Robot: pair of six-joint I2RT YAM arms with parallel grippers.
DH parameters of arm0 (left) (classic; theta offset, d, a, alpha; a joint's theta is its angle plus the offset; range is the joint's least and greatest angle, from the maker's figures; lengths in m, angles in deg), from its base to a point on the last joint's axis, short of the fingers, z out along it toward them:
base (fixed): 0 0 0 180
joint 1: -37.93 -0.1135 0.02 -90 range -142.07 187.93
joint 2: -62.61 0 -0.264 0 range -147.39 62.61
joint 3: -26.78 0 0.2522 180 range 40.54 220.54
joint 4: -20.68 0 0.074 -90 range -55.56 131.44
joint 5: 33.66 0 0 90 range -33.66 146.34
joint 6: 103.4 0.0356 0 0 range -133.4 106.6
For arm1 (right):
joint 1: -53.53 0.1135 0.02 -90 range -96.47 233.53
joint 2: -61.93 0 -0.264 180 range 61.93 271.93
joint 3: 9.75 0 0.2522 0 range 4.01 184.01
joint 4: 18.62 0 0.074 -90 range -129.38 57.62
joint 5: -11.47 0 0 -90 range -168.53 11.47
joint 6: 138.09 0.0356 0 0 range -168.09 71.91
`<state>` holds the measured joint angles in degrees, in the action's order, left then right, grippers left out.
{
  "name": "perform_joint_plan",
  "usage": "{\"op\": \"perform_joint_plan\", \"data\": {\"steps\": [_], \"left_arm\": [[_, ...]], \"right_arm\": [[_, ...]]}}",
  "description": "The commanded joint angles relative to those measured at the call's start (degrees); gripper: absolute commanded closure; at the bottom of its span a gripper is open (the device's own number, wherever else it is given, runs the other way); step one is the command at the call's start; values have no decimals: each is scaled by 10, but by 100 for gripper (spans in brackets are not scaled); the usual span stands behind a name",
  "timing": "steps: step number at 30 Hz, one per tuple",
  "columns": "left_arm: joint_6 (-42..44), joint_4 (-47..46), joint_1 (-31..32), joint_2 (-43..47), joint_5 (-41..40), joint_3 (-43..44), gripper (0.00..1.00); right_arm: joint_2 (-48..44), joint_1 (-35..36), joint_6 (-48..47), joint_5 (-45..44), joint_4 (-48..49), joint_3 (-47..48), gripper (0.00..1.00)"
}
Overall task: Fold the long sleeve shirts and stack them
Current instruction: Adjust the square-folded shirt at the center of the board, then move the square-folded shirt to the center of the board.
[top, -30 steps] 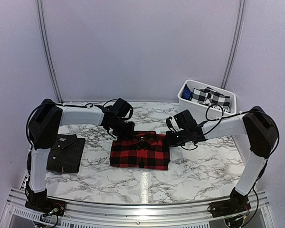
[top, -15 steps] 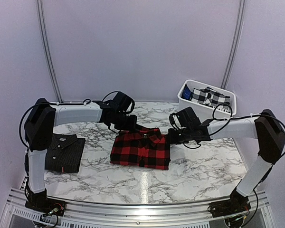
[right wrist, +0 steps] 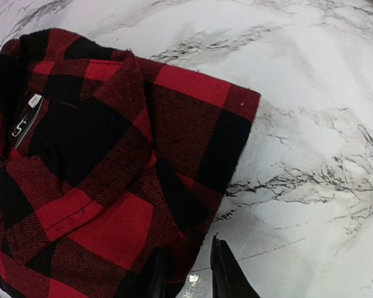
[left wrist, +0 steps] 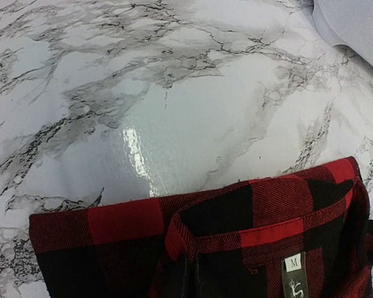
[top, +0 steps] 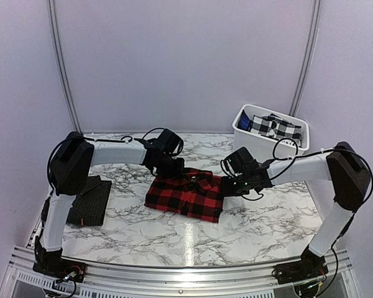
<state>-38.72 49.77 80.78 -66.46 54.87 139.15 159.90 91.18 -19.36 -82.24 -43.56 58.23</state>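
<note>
Shirts counted: two on the bench [top: 261, 217]. A folded red-and-black checked shirt [top: 185, 195] is laid at the middle, and a black shirt [top: 90, 202] at the left edge, well apart.
Other things: one white bin [top: 244, 135] at the far right, with a black-and-white cloth [top: 275, 127] inside.
Left fingers [top: 171, 166]: closed at the left side of the checked shirt's collar (they are unseen in their own wrist view, so a hold on fabric cannot be told).
Right fingers [top: 229, 185]: set at the shirt's right edge.
Right wrist view only: these fingers [right wrist: 224, 274] are shown slightly parted, with the shirt's edge at the gap.
Left wrist view only: the collar's size label [left wrist: 293, 263], marked M.
</note>
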Motion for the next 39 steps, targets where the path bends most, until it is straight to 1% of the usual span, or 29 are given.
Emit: {"op": "perform_joint_plan", "data": {"steps": [1,3,4,5,10,13,15,20,23,26,29,31,33,36,39], "left_arm": [[8,10,-4,0,7,25,94],[8,14,-6,7,6,28,88],[6,16,-8,13,3,28,84],[4,17,-10,23,-1,26,76],[-16,23,-35,100,-22,-12,51],[-34,25,-59,161,-29,-65,49],[-47,31,-75,202,-30,-117,49],[-63,50,-100,312,-54,-246,49],[-73,69,-114,360,-59,-310,48],[-78,92,-116,400,-70,-365,48],[-91,109,-116,424,-80,-407,48],[-100,122,-116,433,-99,-432,48],[-108,136,-116,439,-121,-454,48],[-126,147,-111,442,-124,-479,44],[-139,162,-103,437,-161,-489,42]], "right_arm": [[-48,31,-6,-37,-36,53,71],[-49,51,-6,-38,-32,77,67],[-42,61,-6,-36,-24,88,63],[-30,73,-7,-31,-16,101,62],[63,127,-13,-19,-14,190,60],[107,147,-13,-10,-14,225,61],[124,157,-11,-6,-14,236,61],[148,163,-4,-3,-3,213,61],[171,163,0,-8,4,195,57],[191,163,2,-10,10,180,49],[192,162,2,-21,19,165,42],[188,159,2,-24,22,151,39],[177,152,4,-26,28,133,39],[150,137,5,-26,36,96,38],[115,118,5,-28,43,57,38]]}}
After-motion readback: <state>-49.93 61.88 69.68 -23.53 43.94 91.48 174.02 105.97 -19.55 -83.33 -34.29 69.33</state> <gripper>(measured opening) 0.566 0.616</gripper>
